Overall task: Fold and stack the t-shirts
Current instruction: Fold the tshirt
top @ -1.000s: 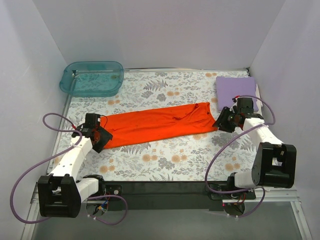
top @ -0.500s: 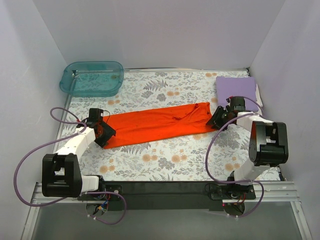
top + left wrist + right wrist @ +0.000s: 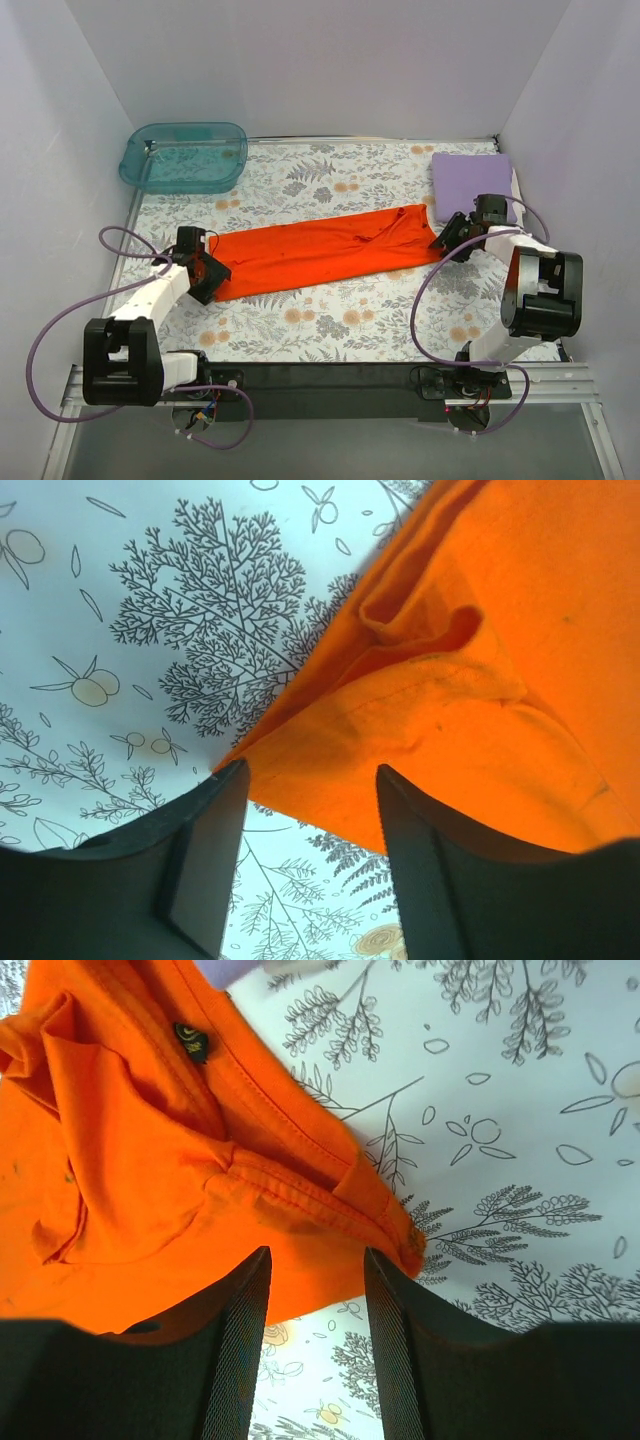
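The orange-red t-shirt (image 3: 315, 248) lies folded into a long strip across the middle of the floral table. My left gripper (image 3: 203, 275) is open at its left end; in the left wrist view the shirt's corner (image 3: 420, 730) lies just beyond the spread fingers (image 3: 200, 860). My right gripper (image 3: 447, 233) is open at the right end; in the right wrist view the collar end (image 3: 200, 1160) lies just beyond the fingers (image 3: 235, 1340). The lavender t-shirt (image 3: 470, 180) lies folded at the back right.
A teal plastic tub (image 3: 185, 157) stands at the back left corner. White walls close in the table on three sides. Purple cables loop beside both arms near the front edge.
Both grippers have shifted a little at the shirt's ends over the last second. The orange shirt lies slightly further right than before.
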Action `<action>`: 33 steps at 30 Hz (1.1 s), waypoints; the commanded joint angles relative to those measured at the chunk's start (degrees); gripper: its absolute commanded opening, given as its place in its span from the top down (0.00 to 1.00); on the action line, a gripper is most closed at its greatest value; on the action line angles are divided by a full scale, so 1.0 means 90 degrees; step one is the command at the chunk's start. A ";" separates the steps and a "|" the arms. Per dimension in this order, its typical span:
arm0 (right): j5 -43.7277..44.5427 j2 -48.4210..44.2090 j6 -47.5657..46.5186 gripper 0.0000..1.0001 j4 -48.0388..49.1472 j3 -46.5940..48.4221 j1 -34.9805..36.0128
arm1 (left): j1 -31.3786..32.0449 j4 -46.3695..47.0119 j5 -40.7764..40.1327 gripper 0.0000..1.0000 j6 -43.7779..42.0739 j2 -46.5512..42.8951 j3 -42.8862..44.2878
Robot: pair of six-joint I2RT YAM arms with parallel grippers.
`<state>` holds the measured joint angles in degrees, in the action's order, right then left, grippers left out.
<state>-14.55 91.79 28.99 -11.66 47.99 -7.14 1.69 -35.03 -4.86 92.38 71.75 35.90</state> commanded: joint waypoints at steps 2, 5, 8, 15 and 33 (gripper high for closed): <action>0.0152 -0.0432 -0.0486 0.57 -0.0267 0.0751 0.0157 | -0.0013 -0.0093 0.0120 0.45 -0.0565 -0.0559 0.0228; -0.0004 -0.0482 -0.0604 0.57 -0.0267 0.1220 0.0304 | 0.0114 -0.0063 0.0257 0.41 -0.0772 -0.0589 0.0599; -0.0268 -0.0307 -0.0633 0.57 -0.0257 0.1718 0.0480 | 0.0464 -0.0063 0.0422 0.40 -0.0695 -0.0424 0.1215; -0.0366 0.0513 -0.0448 0.57 -0.0199 0.2412 0.0783 | 0.2046 0.0131 0.0705 0.39 0.0730 0.0991 0.2845; -0.0425 0.1217 -0.0438 0.58 0.0026 0.2676 0.1037 | 0.4099 0.0767 0.0823 0.45 0.2674 0.5054 0.6342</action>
<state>-17.78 102.74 26.22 -13.15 70.74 1.96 37.56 -28.08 2.50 112.66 115.98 89.91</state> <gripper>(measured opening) 0.426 0.549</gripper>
